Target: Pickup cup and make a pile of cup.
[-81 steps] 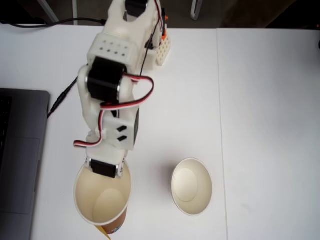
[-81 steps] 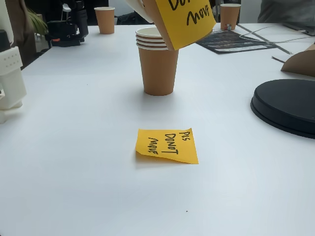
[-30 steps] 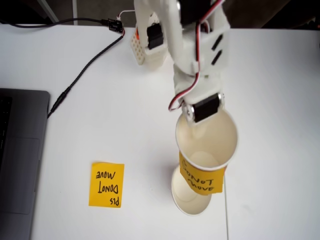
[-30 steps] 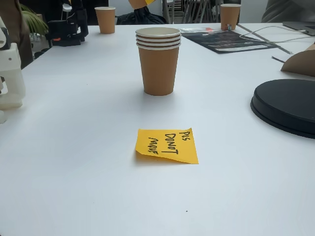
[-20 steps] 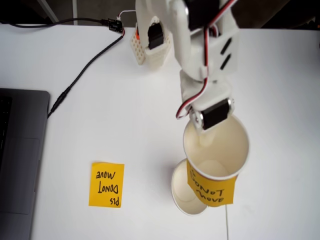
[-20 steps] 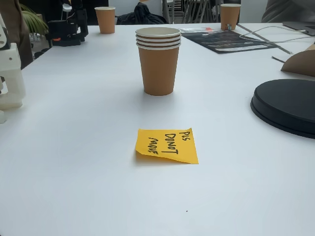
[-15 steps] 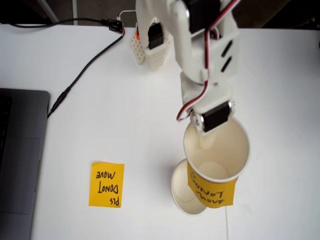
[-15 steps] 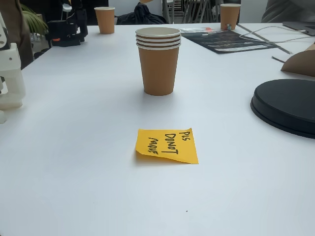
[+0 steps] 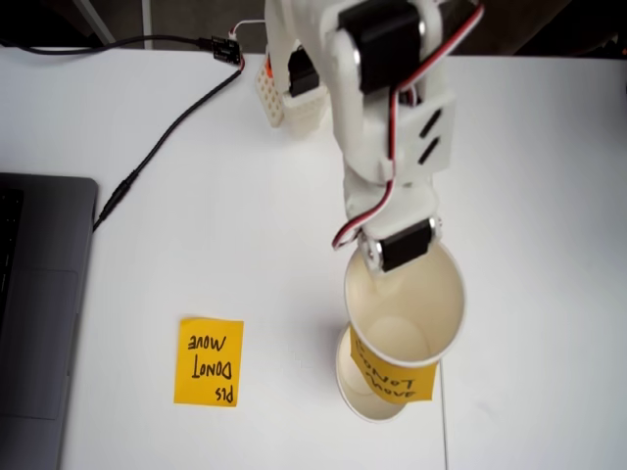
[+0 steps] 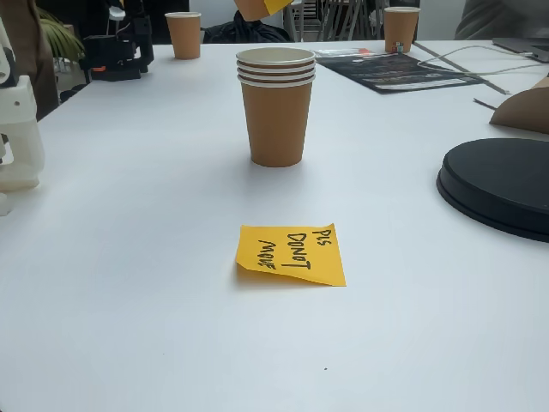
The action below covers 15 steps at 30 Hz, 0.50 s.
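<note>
We see, in a fixed view from above, our white arm reaching down the frame with the gripper (image 9: 395,257) clamped on the near rim of the cup (image 9: 404,311), one finger inside the cup's mouth and the black servo body outside it. The cup hangs in the air, mouth up, its yellow label facing the lower edge of the picture. Directly under the jaws and partly covered by the held cup stands the pile of cup (image 9: 353,390), only a crescent of its rim showing. To the left of the jaws, well apart, a sticky note (image 9: 209,360) lies flat on the white table (image 9: 529,196), and further left a grey laptop (image 9: 39,313) borders the frame; to the right of the jaws the table is bare up to the edge. In a fixed view from table height, the pile (image 10: 275,107) shows four stacked rims and brown walls, and the held cup's bottom (image 10: 254,8) peeks in above it, clear of the rims.
</note>
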Available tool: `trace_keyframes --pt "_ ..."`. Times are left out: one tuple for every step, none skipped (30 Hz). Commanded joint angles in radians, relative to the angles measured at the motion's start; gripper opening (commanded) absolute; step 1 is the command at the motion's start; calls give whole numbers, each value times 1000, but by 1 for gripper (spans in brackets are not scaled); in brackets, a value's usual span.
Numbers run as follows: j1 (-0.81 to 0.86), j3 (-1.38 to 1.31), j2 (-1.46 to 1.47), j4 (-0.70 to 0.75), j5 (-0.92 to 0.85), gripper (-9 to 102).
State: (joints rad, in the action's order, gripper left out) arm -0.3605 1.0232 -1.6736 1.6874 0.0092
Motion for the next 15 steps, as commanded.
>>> trace_keyframes --pt "9 -5 -12 5 8 -7" --pt "9 -5 -11 5 8 -7" --pt "9 -5 -6 5 8 -7" --pt "9 -5 3 3 8 -7" --pt "9 -5 14 5 8 -7" --pt "9 -8 25 5 8 -7" --pt "9 -17 29 5 8 -7" --pt "9 -21 31 5 8 -7" --pt "9 -21 32 3 8 -7" --pt "9 -21 35 5 8 -7" --pt "9 -21 38 5 8 -7" --pt "9 -21 40 5 8 -7" --pt "9 -21 40 5 8 -7" --pt "9 -20 41 5 8 -7" --pt "9 -18 41 5 8 -7"
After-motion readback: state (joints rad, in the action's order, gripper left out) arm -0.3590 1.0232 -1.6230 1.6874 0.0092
